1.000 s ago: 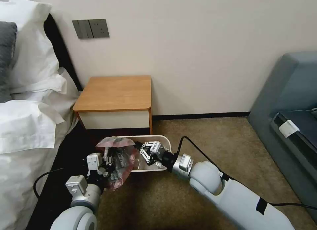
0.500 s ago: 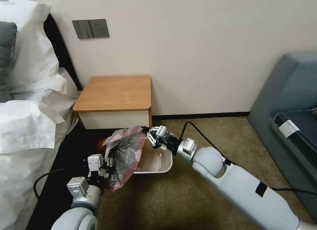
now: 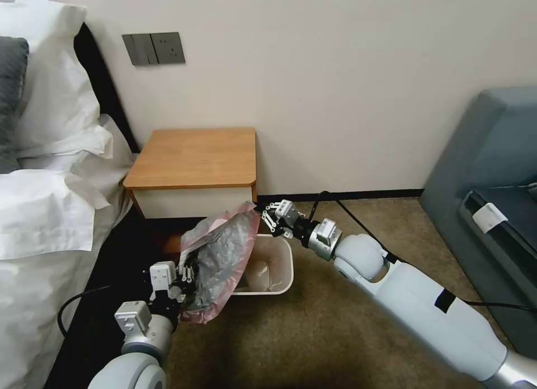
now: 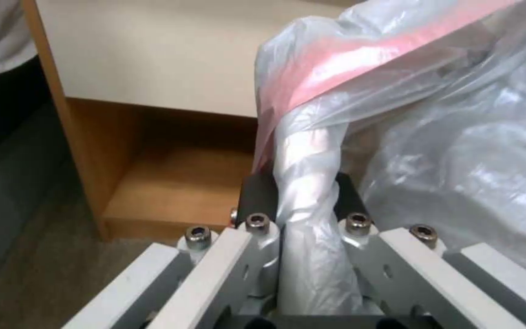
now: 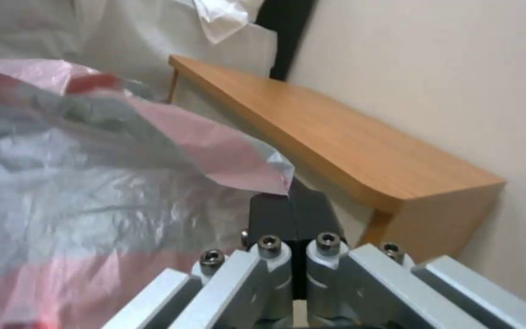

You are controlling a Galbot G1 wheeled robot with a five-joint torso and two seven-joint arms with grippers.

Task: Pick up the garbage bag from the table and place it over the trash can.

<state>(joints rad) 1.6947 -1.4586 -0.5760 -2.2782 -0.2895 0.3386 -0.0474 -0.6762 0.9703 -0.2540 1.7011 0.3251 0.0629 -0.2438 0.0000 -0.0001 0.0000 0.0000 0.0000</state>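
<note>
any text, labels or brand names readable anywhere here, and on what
None can be read.
Garbage bag, held by the left gripper and right gripper: no print, only pink-tinted edges.
Trash can: plain, no label.
Table: bare wood, no marking.
Wall switch and socket plate: no legible marks.
White tag on the grey sofa: blank at this view.

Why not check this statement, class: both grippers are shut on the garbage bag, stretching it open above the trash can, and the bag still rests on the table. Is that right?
Not quite. The garbage bag is off the table; the head view shows it held in the air between the left gripper and right gripper, over the trash can. The rest is right.
</note>
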